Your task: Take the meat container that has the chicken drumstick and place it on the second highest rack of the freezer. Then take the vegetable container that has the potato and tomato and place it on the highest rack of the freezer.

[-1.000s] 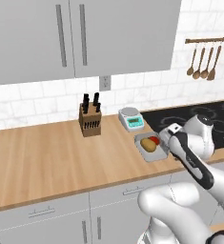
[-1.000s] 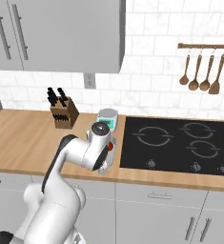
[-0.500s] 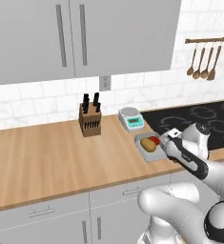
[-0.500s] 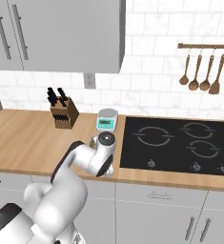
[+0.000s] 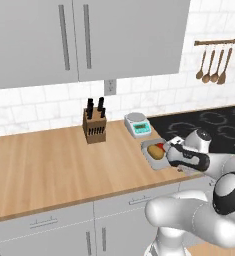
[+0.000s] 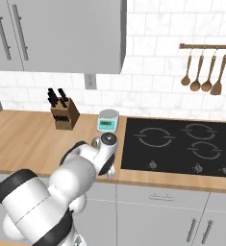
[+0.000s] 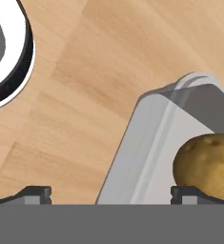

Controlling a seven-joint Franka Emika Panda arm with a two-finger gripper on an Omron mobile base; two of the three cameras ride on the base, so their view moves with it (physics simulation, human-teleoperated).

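The vegetable container [image 5: 150,150] is a shallow grey tray on the wooden counter, just left of the stove. It holds the tan potato [image 5: 155,153] and the red tomato [image 5: 162,147]. My gripper [image 5: 172,153] hangs low at the tray's right side, open and holding nothing. In the hand view the gripper [image 7: 111,194] straddles the rim of the vegetable container [image 7: 142,147], with one fingertip [image 7: 37,193] over bare wood and the other in front of the potato [image 7: 204,162]. The meat container, chicken drumstick and freezer are out of view.
A knife block [image 5: 94,128] and a small kitchen scale [image 5: 138,124] stand at the back of the counter [image 5: 54,165]. The black stove [image 6: 182,144] lies to the right, with utensils [image 6: 201,72] hanging above it. Grey wall cabinets [image 5: 89,35] overhang the counter.
The arm has folded lower and the hand has settled closer to the tray's right side. The tray has not moved and the jaws have stayed open.
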